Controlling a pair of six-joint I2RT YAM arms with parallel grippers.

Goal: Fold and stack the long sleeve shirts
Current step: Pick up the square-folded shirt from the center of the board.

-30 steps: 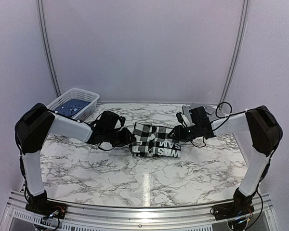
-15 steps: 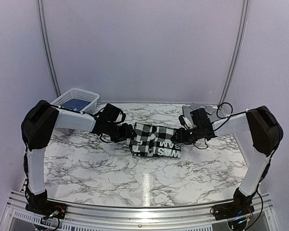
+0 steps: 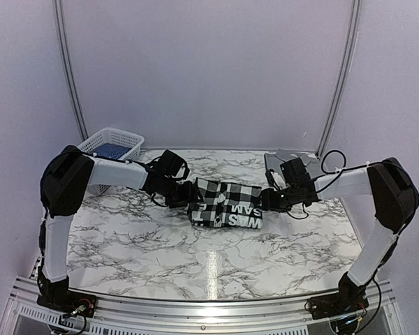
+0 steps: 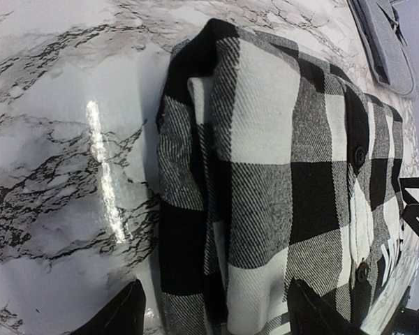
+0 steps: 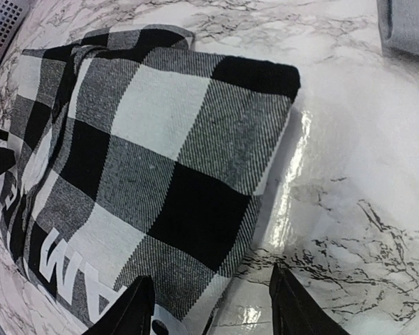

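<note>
The white, dark-veined marble counter point(image 3: 160, 244) carries a folded black-and-white checked shirt point(image 3: 227, 204) at its middle, with white block letters along the shirt's near edge; a white mesh basket point(image 3: 135, 145) stands at the far left corner; a flat grey piece point(image 3: 279, 158) lies at the far right.

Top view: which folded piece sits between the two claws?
The black-and-white checked shirt with white letters, mid-table between the left claw and right claw. The grey piece lies at the far right corner, apart.
</note>
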